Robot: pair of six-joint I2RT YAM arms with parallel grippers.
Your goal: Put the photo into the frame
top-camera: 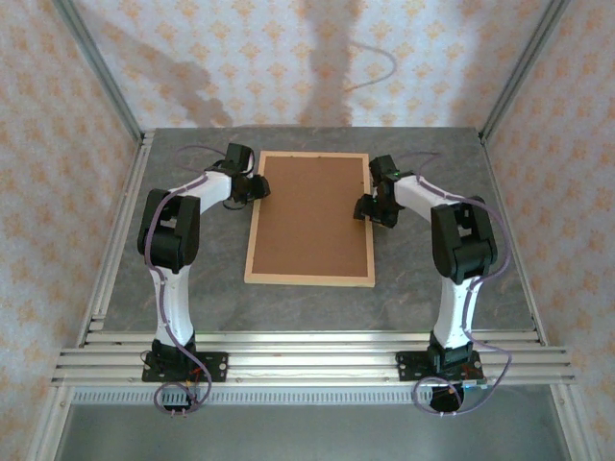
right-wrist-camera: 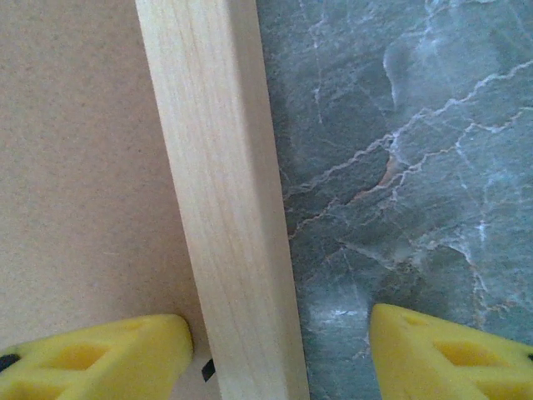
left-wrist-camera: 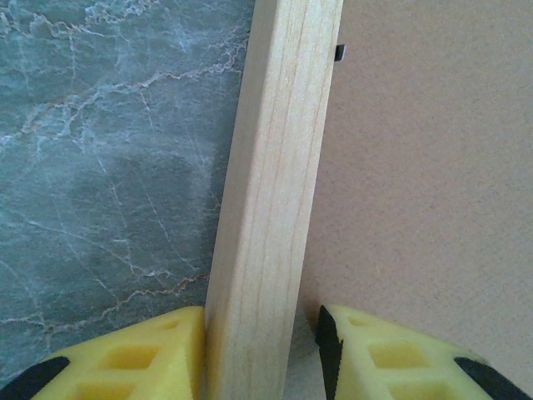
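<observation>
While straddled at both long rails: the frame (top-camera: 307,279), light wood, back upward.
Left gripper (left-wrist-camera: 260,321): yellow fingers (left-wrist-camera: 125,358) close about the left rail, the outer one touching the wood, the inner one just beside it; not clamped. Right gripper (right-wrist-camera: 281,321): jaws parted astride the right rail, outer finger apart from it. Frame lies flat mid-table between the arms, brown backing board (top-camera: 312,216) inside it, grey marbled table (top-camera: 307,312) beneath.

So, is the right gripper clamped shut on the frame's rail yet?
No, the right gripper straddles the wooden frame, but its outer finger stands clear of it, with grey marbled table showing between them.
</observation>
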